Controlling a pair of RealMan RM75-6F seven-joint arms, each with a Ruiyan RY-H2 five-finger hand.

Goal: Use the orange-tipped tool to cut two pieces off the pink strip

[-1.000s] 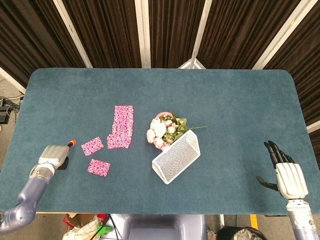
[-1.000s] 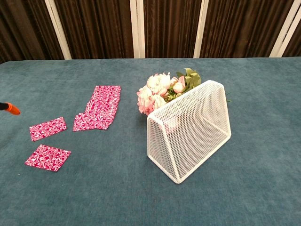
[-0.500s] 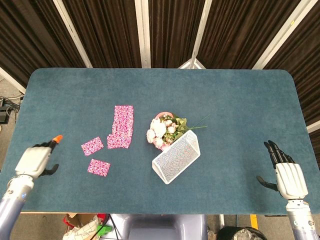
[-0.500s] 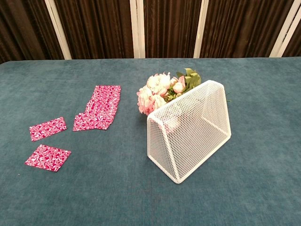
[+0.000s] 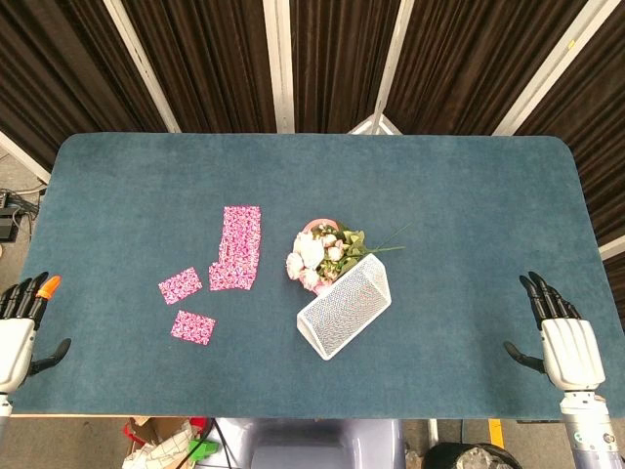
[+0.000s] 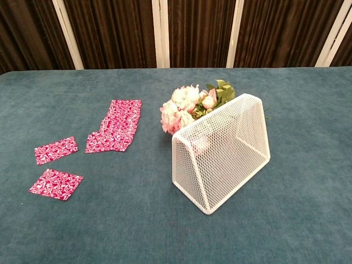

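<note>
Felt-like teal worktop [image 5: 469, 215] carries the patterned pink strip [image 5: 237, 248], flat, its long axis running 12 to 6. Two cut rectangles [image 5: 181, 285] [image 5: 192, 326] lie at its 8 o'clock. The left hand [image 5: 18, 337] wears the orange-tipped tool [image 5: 47, 285] on one extended finger. The right hand [image 5: 562, 337] is empty, fingers spread. A white wire-mesh basket [image 5: 344, 308] lies tipped beside the flowers [image 5: 317, 256].

Left hand [image 5: 17, 337] with orange-tipped tool [image 5: 47, 286] withdrew to table's left edge.
</note>
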